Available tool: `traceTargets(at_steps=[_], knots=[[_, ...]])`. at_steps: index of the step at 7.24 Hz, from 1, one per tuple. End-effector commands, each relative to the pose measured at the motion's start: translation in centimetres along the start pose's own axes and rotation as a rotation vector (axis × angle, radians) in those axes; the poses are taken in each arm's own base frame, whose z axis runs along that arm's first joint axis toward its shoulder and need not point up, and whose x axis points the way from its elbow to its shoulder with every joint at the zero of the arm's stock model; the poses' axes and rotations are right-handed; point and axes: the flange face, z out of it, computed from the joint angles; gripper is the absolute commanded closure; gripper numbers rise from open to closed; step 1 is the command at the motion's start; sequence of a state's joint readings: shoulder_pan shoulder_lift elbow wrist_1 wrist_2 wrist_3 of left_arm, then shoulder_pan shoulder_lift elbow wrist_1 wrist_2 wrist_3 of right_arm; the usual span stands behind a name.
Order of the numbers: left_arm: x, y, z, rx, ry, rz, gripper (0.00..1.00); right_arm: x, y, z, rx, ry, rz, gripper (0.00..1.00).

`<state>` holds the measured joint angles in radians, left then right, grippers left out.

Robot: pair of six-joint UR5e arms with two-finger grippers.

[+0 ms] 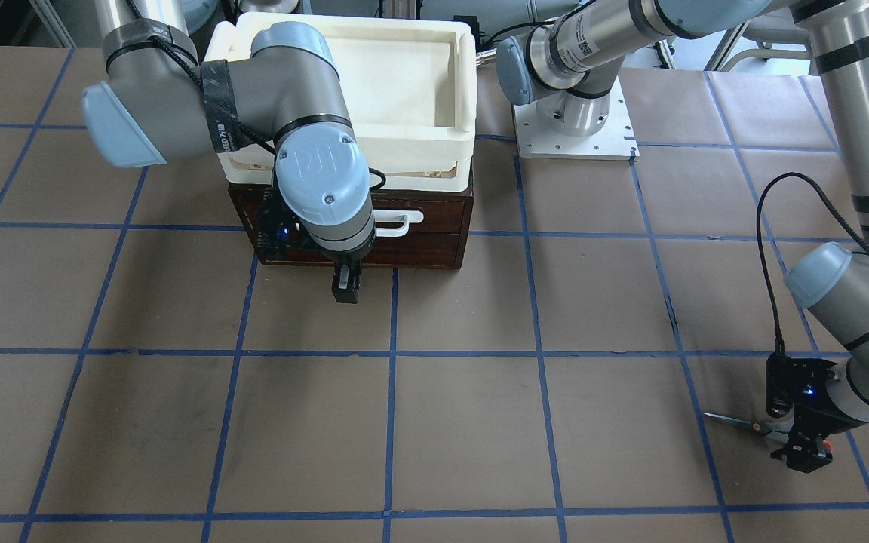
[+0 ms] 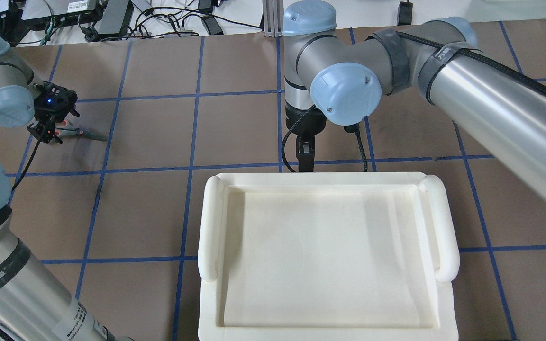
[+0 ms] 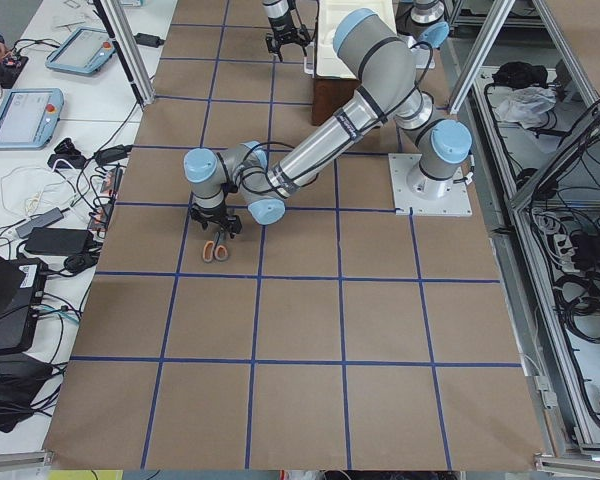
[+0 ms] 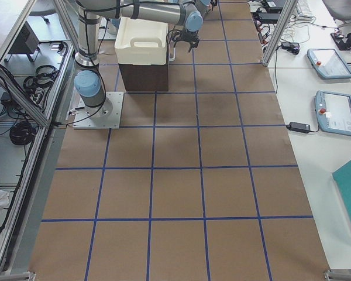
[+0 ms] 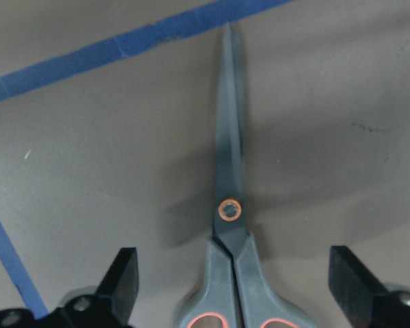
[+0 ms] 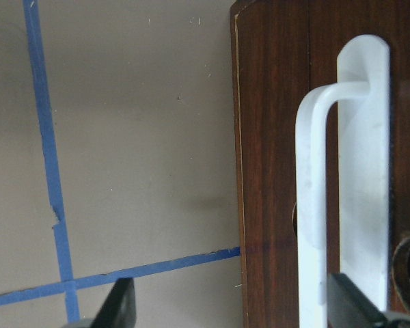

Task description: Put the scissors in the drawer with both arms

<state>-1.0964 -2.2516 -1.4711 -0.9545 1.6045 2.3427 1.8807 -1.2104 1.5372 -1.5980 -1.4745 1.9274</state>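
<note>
Matte brown paper [image 1: 465, 422] bears slim-bladed scissors [image 5: 230, 171] beneath the spread left pincer [image 5: 232, 265]; right pincer [image 6: 230, 292] likewise gapes.

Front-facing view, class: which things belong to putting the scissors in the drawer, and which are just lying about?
Job: scissors, drawer, left gripper, right gripper.
Lying about: white tray on top of the drawer unit, blue tape grid.
</note>
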Motion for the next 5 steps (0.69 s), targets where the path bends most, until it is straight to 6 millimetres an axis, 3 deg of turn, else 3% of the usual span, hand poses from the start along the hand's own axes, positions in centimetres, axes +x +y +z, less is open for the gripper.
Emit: traceTargets(at_steps=[1, 5], knots=[[0.01, 0.1, 0.27, 0.001, 0.003, -0.044, 0.09, -0.12, -0.02, 0.52, 0.006, 0.013, 0.007, 0.0], [0.08, 0.18, 1.24, 0.008, 0.016, -0.082, 0.18, 0.3, -0.24, 0.96, 0.024, 0.056, 0.011, 0.0]])
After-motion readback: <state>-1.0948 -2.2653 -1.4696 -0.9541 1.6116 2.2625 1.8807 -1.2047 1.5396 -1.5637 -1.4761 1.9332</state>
